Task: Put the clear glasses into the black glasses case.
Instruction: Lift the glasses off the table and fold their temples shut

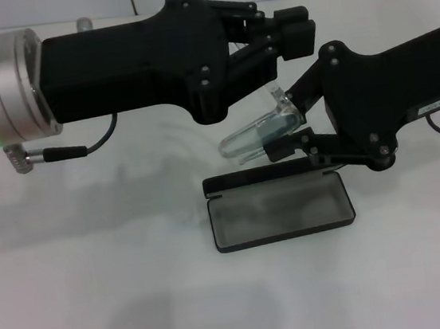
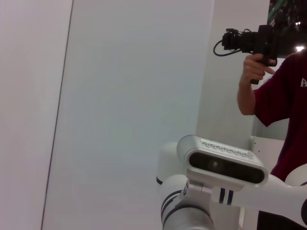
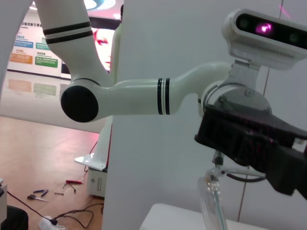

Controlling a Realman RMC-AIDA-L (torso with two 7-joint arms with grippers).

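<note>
While the black glasses case (image 1: 280, 212) lies open on the white surface (image 1: 99, 292) nearest me, grey lining up, I read its long axis as running side to side across the head view, lid edge on the far side. Just behind and above its far rim hang the clear glasses (image 1: 265, 129), off the surface, one temple still unfolded by the look of it, long axis tilted: one end low toward the case's left half, the other rising toward the right arm.

The right gripper (image 1: 294, 146) has them. Its lower finger sits just under the frame and the jaws look closed on the glasses' right end, narrow gap, though the contact is partly hidden behind clear plastic. The right wrist view shows the glasses (image 3: 213, 201) hanging just beside the left gripper's black body, nothing more on the grip.

The left gripper (image 1: 288, 32) is farther back and above, fingers drawn nearly together, apparently holding nothing; whether a tip touches the frame's upper end I can't tell. The left wrist view shows only wall, a person and the other arm with its camera, no task items.

My call: the right arm is nearer. The glasses sit behind the case and skewed to it, so the move needs a short drop forward plus levelling the frame to the case's long axis.
</note>
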